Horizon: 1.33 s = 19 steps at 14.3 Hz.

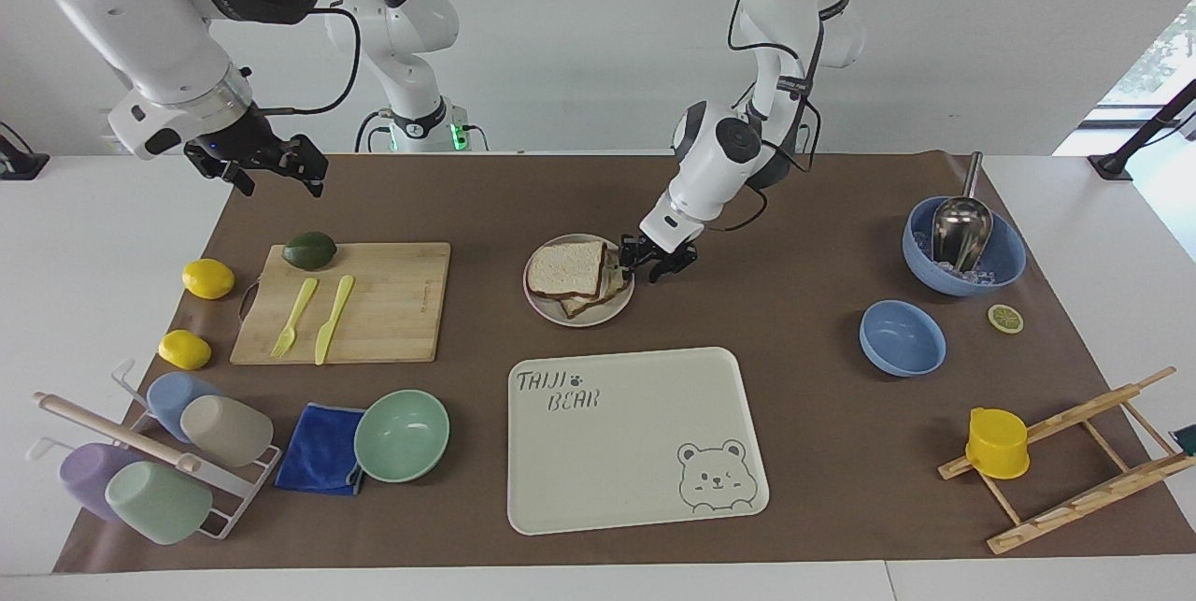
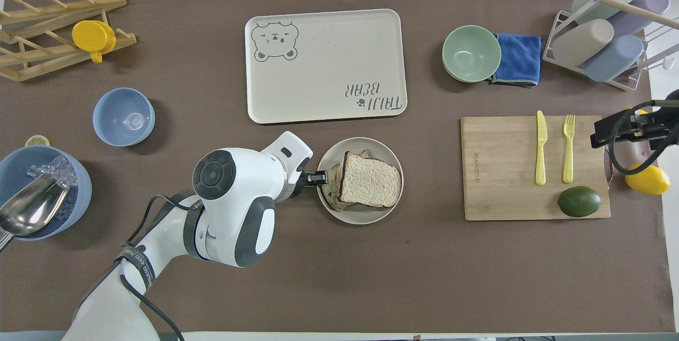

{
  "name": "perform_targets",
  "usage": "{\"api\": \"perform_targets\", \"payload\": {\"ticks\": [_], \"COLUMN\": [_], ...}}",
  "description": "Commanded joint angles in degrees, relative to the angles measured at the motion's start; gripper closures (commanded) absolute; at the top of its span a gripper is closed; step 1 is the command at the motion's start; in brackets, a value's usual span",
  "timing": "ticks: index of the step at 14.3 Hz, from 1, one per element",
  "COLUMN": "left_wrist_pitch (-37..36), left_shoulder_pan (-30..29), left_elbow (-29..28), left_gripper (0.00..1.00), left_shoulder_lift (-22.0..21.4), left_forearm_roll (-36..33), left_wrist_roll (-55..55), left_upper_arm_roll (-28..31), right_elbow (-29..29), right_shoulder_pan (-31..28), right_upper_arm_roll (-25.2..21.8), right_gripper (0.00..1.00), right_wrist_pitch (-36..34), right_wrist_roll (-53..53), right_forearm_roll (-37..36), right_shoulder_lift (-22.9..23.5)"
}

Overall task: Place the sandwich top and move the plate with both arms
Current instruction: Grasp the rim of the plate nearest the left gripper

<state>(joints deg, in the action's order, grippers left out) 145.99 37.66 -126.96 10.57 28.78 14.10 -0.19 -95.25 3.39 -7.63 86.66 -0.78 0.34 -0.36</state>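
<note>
The sandwich top (image 1: 565, 268) is a pale bread slice lying on the other slices on the small round plate (image 1: 579, 320), mid-table. It also shows in the overhead view (image 2: 370, 180), on the plate (image 2: 366, 218). My left gripper (image 1: 657, 261) is low and open at the plate's rim, on the side toward the left arm's end of the table; the overhead view shows its fingertips (image 2: 320, 176) at the rim. My right gripper (image 1: 274, 178) is open and empty, raised over the mat's edge next to the cutting board's avocado end; it shows in the overhead view (image 2: 604, 133).
The cream bear tray (image 1: 635, 437) lies farther from the robots than the plate. The cutting board (image 1: 374, 302) holds a knife, fork and avocado (image 1: 309, 250). Two lemons, a green bowl (image 1: 402, 435), blue cloth, cup rack, two blue bowls and a wooden rack are around.
</note>
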Motion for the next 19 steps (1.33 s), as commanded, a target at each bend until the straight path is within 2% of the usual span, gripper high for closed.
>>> {"api": "perform_targets", "payload": {"ticks": [1,18,19], "left_wrist_pitch": [1.57,4.38,4.39], "left_shoulder_pan": [1.1,3.3,3.21], "left_elbow": [-0.04,-0.21,-0.13], "left_gripper": [0.5,0.53,0.64], "left_shoulder_lift": [0.42,2.35,2.44], "left_forearm_roll": [1.54,1.72,1.72], "left_wrist_roll": [-0.03,1.28,1.29], "left_upper_arm_roll": [0.8,0.89,0.8], "right_elbow": [-0.73,-0.81,-0.99], "right_shoulder_pan": [-0.49,0.65,0.65], "right_upper_arm_roll": [-0.01,1.48,1.48], "right_gripper": [0.0,0.0,0.0], "right_wrist_pitch": [-0.17,1.05,1.06], "right_wrist_roll": [-0.89,-6.07,-6.07], "right_forearm_roll": [0.36,-2.19,-2.19], "right_shoulder_lift": [-0.79,-0.79,-0.79]}}
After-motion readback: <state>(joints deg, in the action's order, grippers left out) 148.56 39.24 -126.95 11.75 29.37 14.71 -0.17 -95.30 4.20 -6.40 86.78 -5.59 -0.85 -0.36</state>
